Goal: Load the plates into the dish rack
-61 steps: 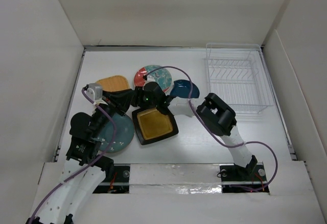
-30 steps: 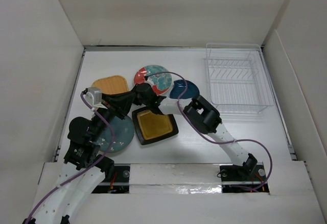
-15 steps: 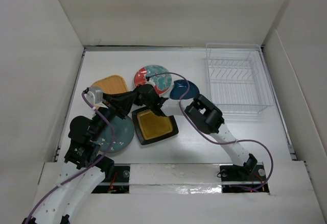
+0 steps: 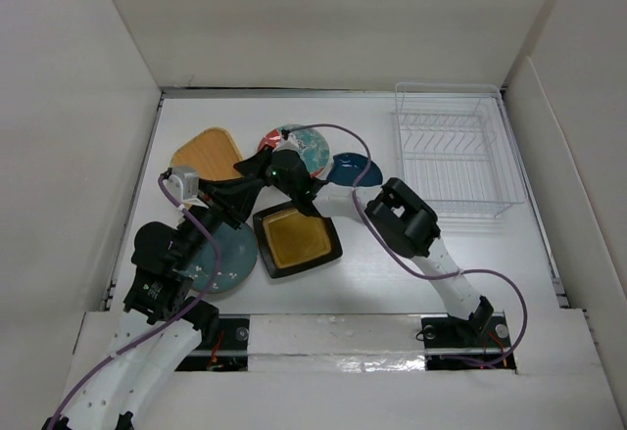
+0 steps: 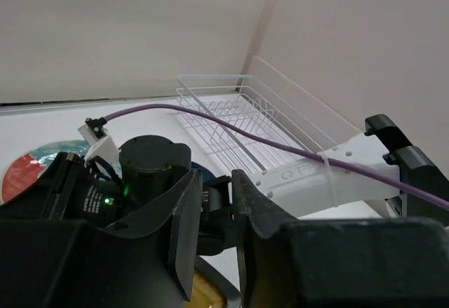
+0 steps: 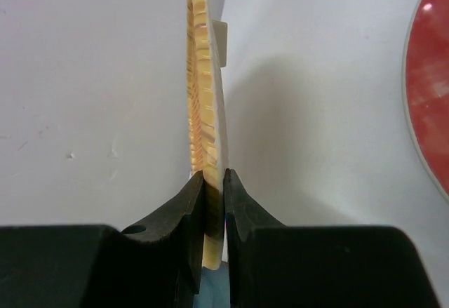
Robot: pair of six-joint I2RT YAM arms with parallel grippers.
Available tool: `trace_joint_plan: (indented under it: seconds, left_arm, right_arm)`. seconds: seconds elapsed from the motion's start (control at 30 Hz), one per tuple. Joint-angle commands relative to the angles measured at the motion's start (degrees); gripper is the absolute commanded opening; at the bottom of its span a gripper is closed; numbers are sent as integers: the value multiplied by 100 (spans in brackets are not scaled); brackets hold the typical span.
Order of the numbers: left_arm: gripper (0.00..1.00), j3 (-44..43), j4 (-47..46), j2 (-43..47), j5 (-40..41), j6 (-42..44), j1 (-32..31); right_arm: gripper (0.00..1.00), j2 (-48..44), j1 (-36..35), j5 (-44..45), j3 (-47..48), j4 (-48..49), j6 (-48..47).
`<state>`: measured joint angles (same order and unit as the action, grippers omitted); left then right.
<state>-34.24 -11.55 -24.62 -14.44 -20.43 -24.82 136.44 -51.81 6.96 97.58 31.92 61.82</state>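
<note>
My right gripper (image 4: 259, 168) reaches across to the left and is shut on the rim of the orange-yellow plate (image 4: 208, 152), which it holds tilted off the table. In the right wrist view the plate (image 6: 207, 104) stands edge-on between the jaws of the gripper (image 6: 214, 182). My left gripper (image 4: 247, 193) hovers just beside the right wrist, its jaws a narrow gap apart and empty (image 5: 214, 231). The red flowered plate (image 4: 306, 146), dark blue leaf plate (image 4: 353, 168), black square plate (image 4: 296, 242) and grey-teal plate (image 4: 223, 259) lie on the table. The dish rack (image 4: 456, 161) stands empty at the far right.
White walls enclose the table at the back, left and right. The right arm's forearm (image 4: 407, 219) and its purple cable (image 4: 343, 141) cross over the plates. The rack also shows in the left wrist view (image 5: 231, 104), behind the right arm (image 5: 330, 182).
The right gripper has raised the orange-yellow plate off the table and tilted it up toward the far left. The left gripper has stayed close beside it.
</note>
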Motion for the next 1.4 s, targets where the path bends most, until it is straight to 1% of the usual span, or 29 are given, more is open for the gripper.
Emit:
trace_joint_plan:
  seconds: [0.0, 0.13, 0.23, 0.37, 0.47, 0.5, 0.53, 0.57, 0.6, 0.63, 0.7, 0.73, 0.77, 0.83, 0.87, 0.97, 1.0, 1.03, 1.1, 1.13, 1.23, 1.27, 1.37]
  left_arm:
    - [21, -162, -339, 1, -138, 56, -41]
    - [21, -197, -278, 45, -33, 109, -41]
    - [21, -180, -321, 89, -147, 91, -41]
    - [22, -180, -304, 54, -86, 100, -41]
    - [22, -145, -330, 115, -165, 74, -41]
    - [22, -144, -322, 133, -156, 74, -41]
    - [22, -144, -313, 142, -121, 74, -41]
    - [22, -153, -295, 142, -103, 82, -41]
    - [22, -153, -278, 151, -129, 83, -41]
    - [22, -145, -286, 185, -156, 65, -41]
    - [23, -136, -321, 273, -209, 48, -41]
    - [23, -144, -330, 317, -200, 39, -41]
    - [23, -144, -322, 344, -183, 56, -41]
    - [23, -153, -304, 388, -200, 39, -102]
    - [23, -153, -313, 423, -209, 30, -102]
    - [23, -162, -365, 555, -218, 30, -234]
    - [23, -171, -348, 572, -174, 39, -295]
    - [23, -171, -339, 616, -156, 47, -400]
    - [24, -188, -339, 686, -130, 74, -454]
    - [24, -206, -374, 765, -182, 48, -454]
    - [24, -250, -374, 993, -174, 108, -576]
    - [25, -259, -313, 1047, -87, 161, -716]
    - [25, -276, -128, 1240, 116, 302, -832]
  right_arm:
    - [0, -732, 171, 68, -124, 1307, 110]
    - [0, -1355, 452, 165, -1054, 1737, 120]
    - [0, -1760, 725, 139, -1556, 2088, 85]
    - [0, -2576, 1111, 51, -2399, 2327, 14]
    - [0, -2990, 1550, -124, -2874, 2573, 67]
    - [0, -3296, 1691, -186, -3198, 2643, 75]
    - [0, -3465, 2031, -247, -3358, 2652, 41]
    - [0, -3658, 2226, -387, -3507, 2600, -20]
    - [0, -4069, 2419, -458, -3779, 2521, -91]
    - [0, -4282, 2848, -555, -3886, 2251, -309]
    - [0, -4730, 3281, -652, -4071, 1890, -591]
    - [0, -5176, 3500, -652, -4211, 1462, -897]
    - [0, -5372, 3946, -878, -4230, 1205, -1057]
    - [0, -5871, 4406, -1073, -4247, 661, -1451]
    - [0, -5996, 4851, -1344, -4204, 466, -1619]
    - [0, -6365, 5460, -1645, -3958, -273, -2208]
    - [0, -6419, 5854, -1680, -3879, -448, -2349]
    - [0, -6472, 6049, -1689, -3800, -789, -2516]
    - [0, -6525, 6419, -1855, -3685, -863, -2631]
    - [0, -6534, 6760, -1935, -3641, -933, -2692]
    - [0, -6411, 7288, -2137, -3387, -1099, -2885]
    - [0, -6350, 7386, -2312, -3264, -1179, -2982]
    - [0, -6156, 7676, -2331, -2825, -1565, -3553]
